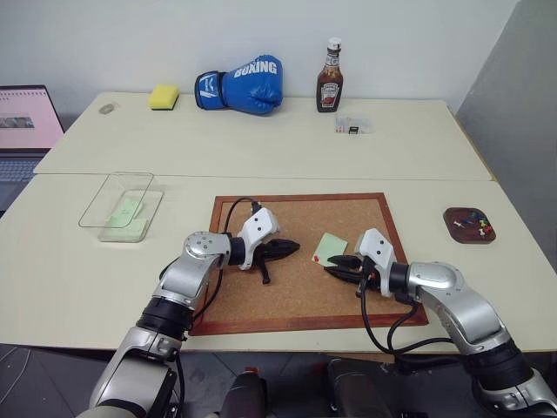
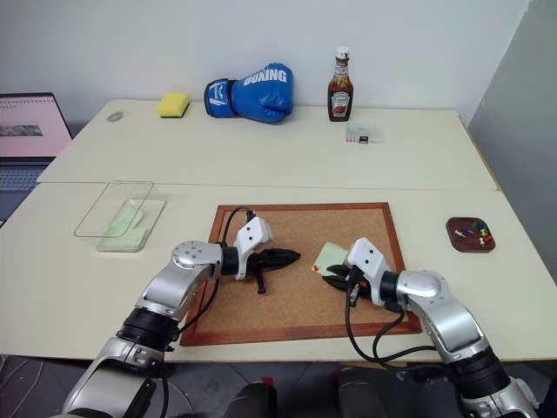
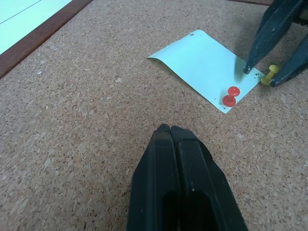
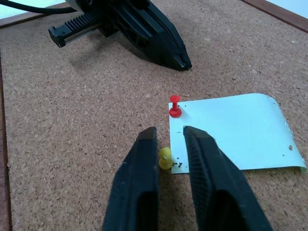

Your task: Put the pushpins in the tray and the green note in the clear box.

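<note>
**Yellow pin between the right fingers, red pin next along the note's edge**

- Right gripper (image 4: pixel 168 139): over the corkboard (image 1: pixel 261 296), at the near corner of the green note (image 4: pixel 231 132). Fingers nearly together, a narrow gap left between them. The yellow pin (image 4: pixel 165 158) sits in that gap just short of the tips, at the note's corner. Contact between fingers and pin head is hard to judge; they look to be touching or just beside it, no firm clamp seen.
- Red pin (image 4: pixel 174 108): upright in the note's left edge, just beyond the right fingertips, on the side toward the left gripper. It pins the note to the cork.
- Note: flat, its far edge curling up a little; small holes at the corners. It lies right of the board's centre, far from the clear box (image 1: pixel 122 207), which stands on the table left of the board and already holds something pale green.
- Left gripper (image 3: pixel 168 132): fingers pressed together, empty, hovering over bare cork left of the note, pointing at it. Well apart from both pins; the right arm is the nearer.
- Tray (image 1: pixel 470 225): on the table right of the board, with several coloured pins in it, nearer the right arm.
- Hard to make out: how deep the yellow pin's shaft sits, being hidden by the head; the tray's pin count.
</note>
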Action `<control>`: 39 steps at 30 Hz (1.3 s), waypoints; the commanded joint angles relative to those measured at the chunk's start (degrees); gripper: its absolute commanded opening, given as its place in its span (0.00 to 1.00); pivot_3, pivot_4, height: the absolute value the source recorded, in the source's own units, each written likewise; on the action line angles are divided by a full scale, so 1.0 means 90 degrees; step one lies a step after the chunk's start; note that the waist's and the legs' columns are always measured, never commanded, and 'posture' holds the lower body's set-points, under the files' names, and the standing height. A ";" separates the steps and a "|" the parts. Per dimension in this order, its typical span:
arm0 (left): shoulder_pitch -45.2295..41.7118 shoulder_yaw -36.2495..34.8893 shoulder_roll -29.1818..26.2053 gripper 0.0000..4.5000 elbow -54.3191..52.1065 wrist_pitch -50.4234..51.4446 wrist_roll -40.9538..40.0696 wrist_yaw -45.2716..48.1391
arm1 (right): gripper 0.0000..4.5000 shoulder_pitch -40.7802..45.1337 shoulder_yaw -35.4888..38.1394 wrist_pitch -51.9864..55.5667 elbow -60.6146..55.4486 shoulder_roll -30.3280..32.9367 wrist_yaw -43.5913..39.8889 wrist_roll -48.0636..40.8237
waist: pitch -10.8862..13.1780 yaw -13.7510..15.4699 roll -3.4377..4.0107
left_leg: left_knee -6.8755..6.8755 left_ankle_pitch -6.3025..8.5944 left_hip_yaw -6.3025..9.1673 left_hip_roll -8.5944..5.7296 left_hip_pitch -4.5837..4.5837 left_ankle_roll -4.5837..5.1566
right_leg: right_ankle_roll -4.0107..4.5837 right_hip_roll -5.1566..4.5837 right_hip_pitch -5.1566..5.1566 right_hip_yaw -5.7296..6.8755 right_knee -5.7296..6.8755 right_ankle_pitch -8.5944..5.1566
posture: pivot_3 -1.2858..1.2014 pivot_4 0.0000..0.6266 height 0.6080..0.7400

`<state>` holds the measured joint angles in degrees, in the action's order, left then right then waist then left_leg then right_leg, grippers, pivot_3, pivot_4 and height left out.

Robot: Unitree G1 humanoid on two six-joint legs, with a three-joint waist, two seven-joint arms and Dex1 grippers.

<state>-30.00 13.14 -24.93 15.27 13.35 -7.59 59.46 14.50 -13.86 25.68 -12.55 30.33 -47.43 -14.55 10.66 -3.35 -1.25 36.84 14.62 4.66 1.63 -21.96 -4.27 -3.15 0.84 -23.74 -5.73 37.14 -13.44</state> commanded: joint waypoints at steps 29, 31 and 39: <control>0.0012 0.0060 -0.0079 0.00 0.0036 0.0086 0.0081 0.0052 | 0.40 0.0108 0.0059 0.0418 -0.0558 0.0116 -0.0070 -0.0265 | 0.0000 0.0000 0.0000 | 0.0004 0.0000 0.0000 0.0000 0.0001 0.0000 | -0.0001 0.0000 0.0000 0.0000 0.0004 0.0001 | 0.52 0.24 1.00; 0.0031 0.0052 -0.0094 0.00 0.0010 0.0098 0.0073 0.0058 | 0.40 0.0144 -0.0004 0.0379 -0.0490 0.0061 -0.0067 -0.0221 | 0.0000 0.0000 0.0000 | 0.0003 0.0000 0.0000 0.0000 0.0001 0.0000 | -0.0001 0.0000 0.0000 0.0000 0.0004 0.0001 | 0.52 0.24 1.00; 0.0117 0.0025 -0.0150 0.00 -0.0132 0.0168 0.0052 0.0047 | 0.40 0.0174 -0.0093 0.0170 -0.0097 -0.0032 -0.0053 -0.0051 | 0.0000 -0.0005 0.0000 | 0.0003 0.0000 0.0000 0.0000 0.0001 0.0000 | -0.0001 0.0000 0.0000 0.0000 0.0006 0.0001 | 0.52 0.24 1.00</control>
<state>-30.07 13.15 -25.17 14.96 13.95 -7.60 59.56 15.17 -15.37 28.70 -13.00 30.42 -47.46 -14.73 10.66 -3.39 -1.25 36.87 14.62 4.66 1.63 -21.94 -4.27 -3.16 0.84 -23.73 -5.73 37.19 -13.43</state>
